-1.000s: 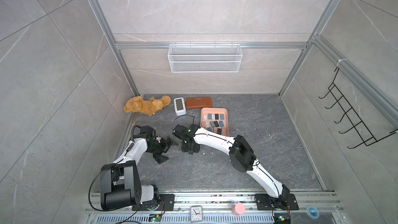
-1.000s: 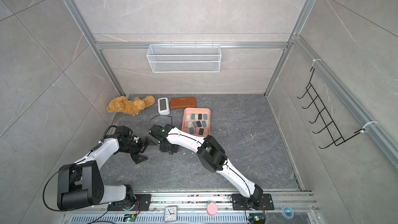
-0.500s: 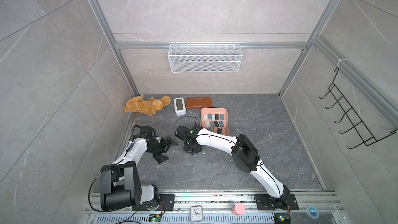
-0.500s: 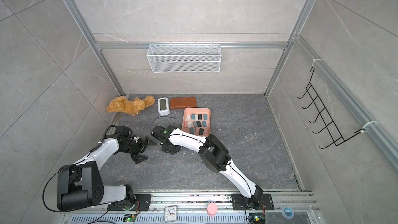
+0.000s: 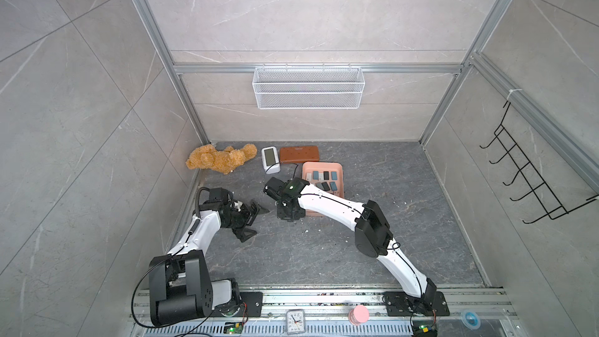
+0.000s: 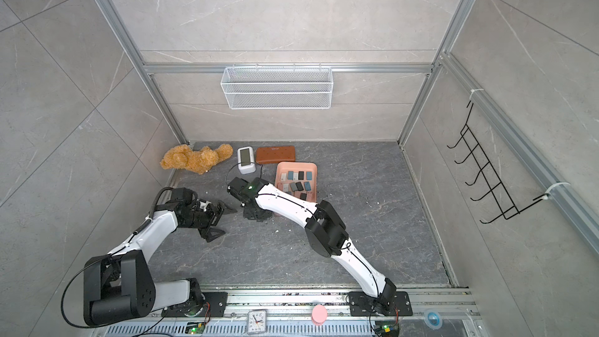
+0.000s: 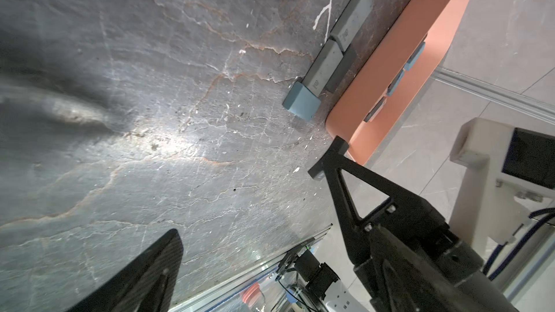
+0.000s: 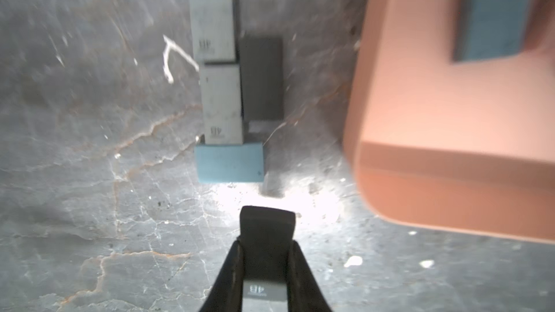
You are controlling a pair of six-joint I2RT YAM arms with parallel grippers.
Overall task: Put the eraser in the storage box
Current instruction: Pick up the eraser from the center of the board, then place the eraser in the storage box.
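A dark eraser (image 8: 267, 223) with a grey "4B" sleeve sits between the fingers of my right gripper (image 8: 267, 243), which is shut on it just above the floor. In both top views this gripper (image 5: 288, 216) (image 6: 256, 216) points down beside the near left corner of the salmon-pink storage box (image 5: 321, 164) (image 6: 296, 164) (image 8: 450, 175), which holds several erasers. Beside the box lie a light blue eraser (image 8: 229, 162) (image 7: 301, 105), two grey ones and a dark one. My left gripper (image 5: 257, 223) (image 6: 227, 222) (image 7: 249, 199) stands open and empty to the left.
Along the back wall lie a teddy bear (image 5: 220, 160), a white device (image 5: 270, 158) and a flat brown case (image 5: 299, 154). A wire basket (image 5: 308, 87) hangs on the back wall and a black hook rack (image 5: 531, 176) on the right wall.
My right gripper's jaws have closed on the dark eraser beside the box. The left arm has moved slightly.
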